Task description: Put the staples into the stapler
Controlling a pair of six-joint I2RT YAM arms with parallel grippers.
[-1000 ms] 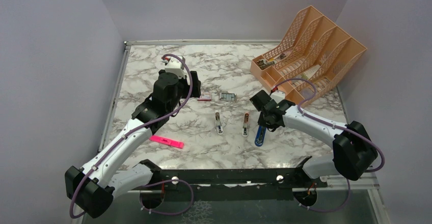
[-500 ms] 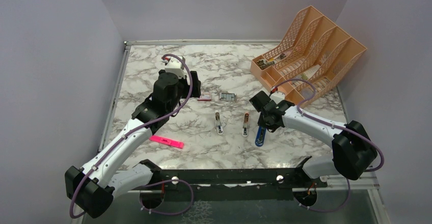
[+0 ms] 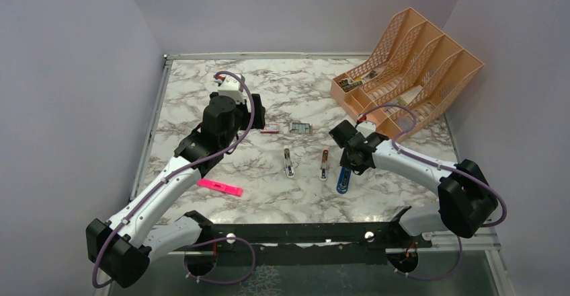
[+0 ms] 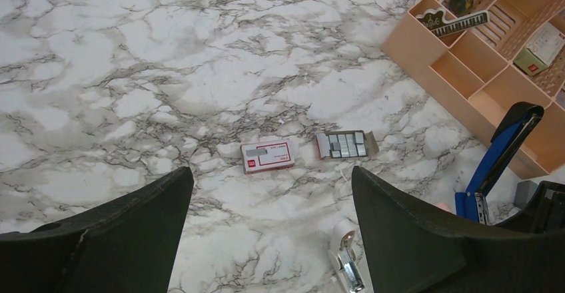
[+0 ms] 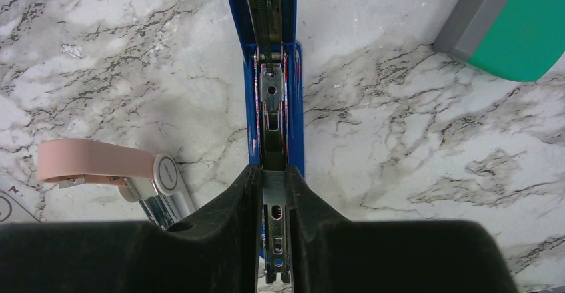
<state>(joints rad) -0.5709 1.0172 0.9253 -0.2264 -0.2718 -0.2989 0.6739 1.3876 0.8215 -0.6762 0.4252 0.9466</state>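
On a marble-patterned desk [image 3: 195,87], the left gripper [image 4: 271,180] hangs with its fingers spread wide, holding nothing, close to a small red-and-white cardboard box [image 4: 268,155]. Just right of the box, apart from it, the flat grey-silver staples [image 4: 344,144] lie in an open cardboard tray [image 4: 371,145]. Farther right, the right gripper [image 5: 274,181] pinches the metal channel of the opened blue stapler [image 3: 343,180], near a peach plastic desk organiser [image 3: 410,67].

A lab test cell: plain lilac walls [image 3: 67,107] box in a marble-patterned worktop [image 3: 195,94], and two robot arms [image 3: 168,181] are bolted to a black rail [image 3: 302,232] at its edge
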